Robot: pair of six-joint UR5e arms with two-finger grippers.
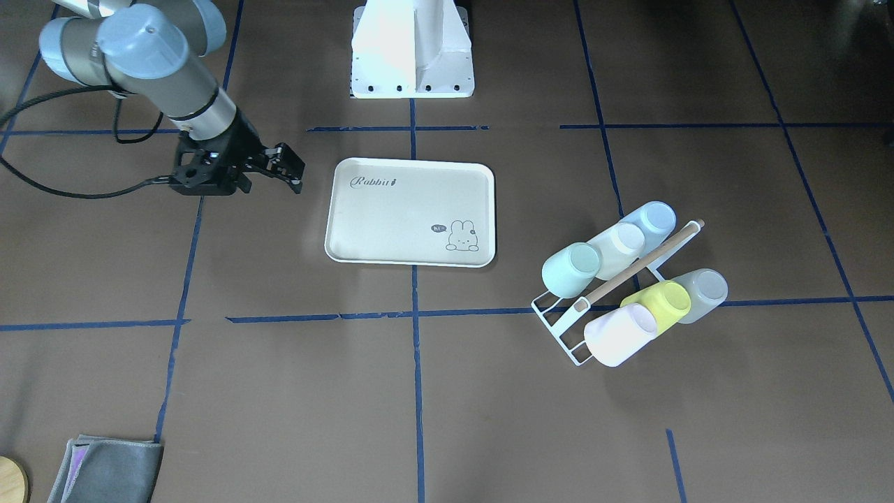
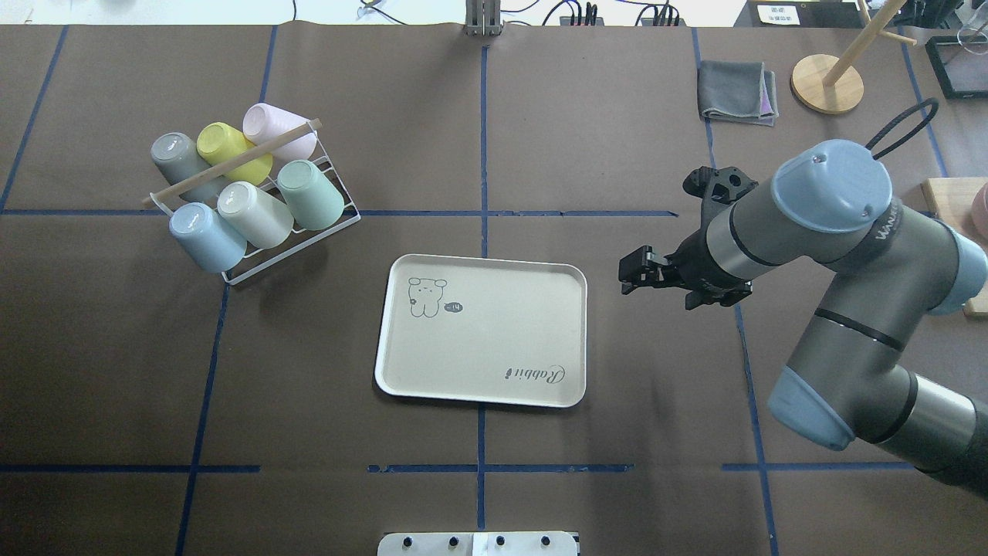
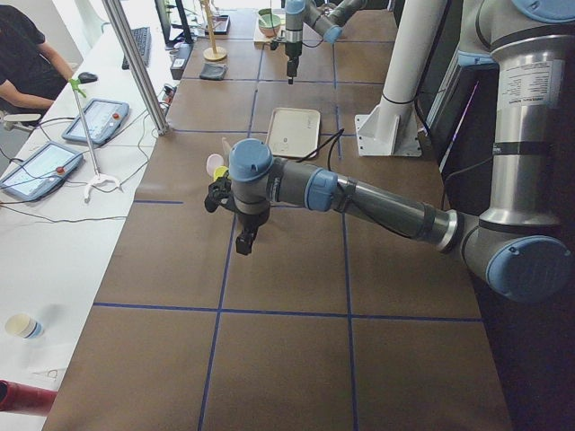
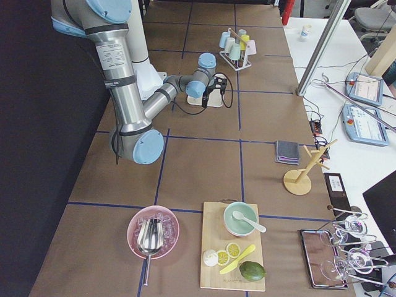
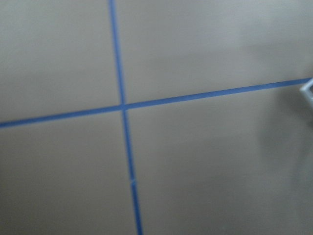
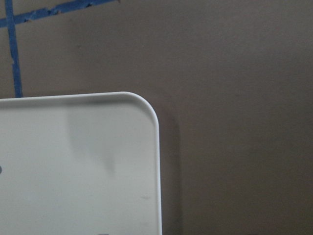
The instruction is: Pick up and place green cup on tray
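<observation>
The green cup (image 2: 309,194) (image 1: 571,270) rests tilted on a white wire rack (image 2: 255,266), at the end of the row nearest the tray, beside a cream cup (image 2: 253,214). The cream tray (image 2: 482,340) (image 1: 412,213) with the bunny print lies flat mid-table with nothing on it. My right gripper (image 2: 627,276) (image 1: 292,170) hovers open just off the tray's short side, holding nothing; its wrist view shows a tray corner (image 6: 142,105). My left gripper (image 3: 244,241) hangs over bare table short of the rack, and it is open.
The rack also holds blue (image 2: 204,235), grey (image 2: 176,158), yellow-green (image 2: 231,150) and pink (image 2: 276,127) cups under a wooden rod (image 2: 231,162). A grey cloth (image 2: 737,93) and a wooden stand (image 2: 826,81) sit at the far right. A person (image 3: 22,54) sits beside the table.
</observation>
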